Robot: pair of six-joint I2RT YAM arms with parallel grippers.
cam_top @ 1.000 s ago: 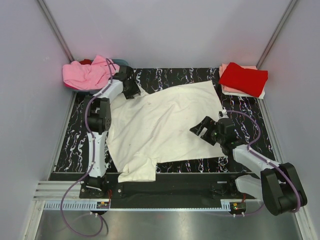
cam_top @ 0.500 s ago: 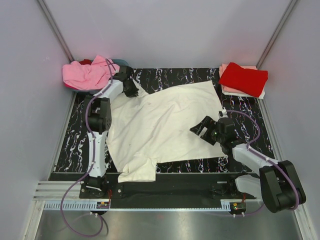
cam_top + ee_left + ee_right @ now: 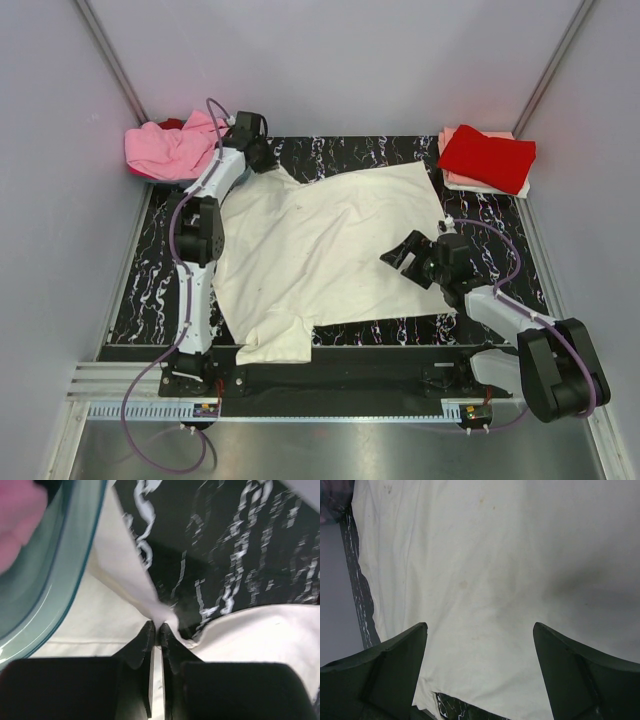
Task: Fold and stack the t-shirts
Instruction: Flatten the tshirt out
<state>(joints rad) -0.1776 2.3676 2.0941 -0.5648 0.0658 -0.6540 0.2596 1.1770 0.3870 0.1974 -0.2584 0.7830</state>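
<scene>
A cream t-shirt (image 3: pixel 320 250) lies spread on the black marbled table (image 3: pixel 500 235). My left gripper (image 3: pixel 262 160) is at the shirt's far left corner, shut on a pinch of cream fabric (image 3: pixel 162 612) and pulling it up and back. My right gripper (image 3: pixel 402 262) is open over the shirt's right side, fingers (image 3: pixel 385 665) wide apart above the cloth (image 3: pixel 485 580), holding nothing. A folded red t-shirt (image 3: pixel 487 157) sits on a stack at the far right corner.
A heap of pink clothes (image 3: pixel 175 148) lies in a teal bin (image 3: pixel 55 570) at the far left corner, right beside my left gripper. Grey walls enclose the table on three sides. A sleeve (image 3: pixel 275 343) reaches the near table edge.
My left gripper has moved farther back toward the pink pile, drawing the shirt's far left corner with it. The right arm has barely moved.
</scene>
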